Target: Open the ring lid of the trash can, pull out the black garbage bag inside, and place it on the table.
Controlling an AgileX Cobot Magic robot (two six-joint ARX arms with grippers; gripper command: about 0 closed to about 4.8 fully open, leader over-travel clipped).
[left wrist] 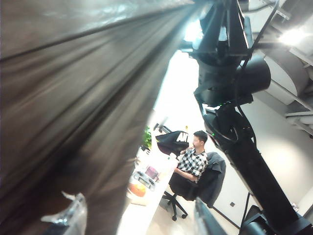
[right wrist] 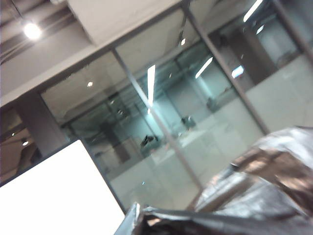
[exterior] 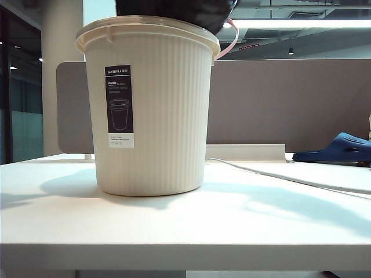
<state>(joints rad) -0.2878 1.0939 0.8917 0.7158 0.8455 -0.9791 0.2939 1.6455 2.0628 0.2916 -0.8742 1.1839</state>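
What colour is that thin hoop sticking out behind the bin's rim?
Pale pink. The ring lid shows best in the exterior view, behind the trash can.

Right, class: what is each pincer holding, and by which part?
Cannot be told firmly. The black garbage bag bulges above the trash can, close in both wrist views; the left pincer's fingertips show, apart. The right pincer is shut, probably on crinkled bag plastic.

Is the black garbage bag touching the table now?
Apart. The exterior view shows the black garbage bag above the rim of the trash can, well clear of the table; only the can stands there.
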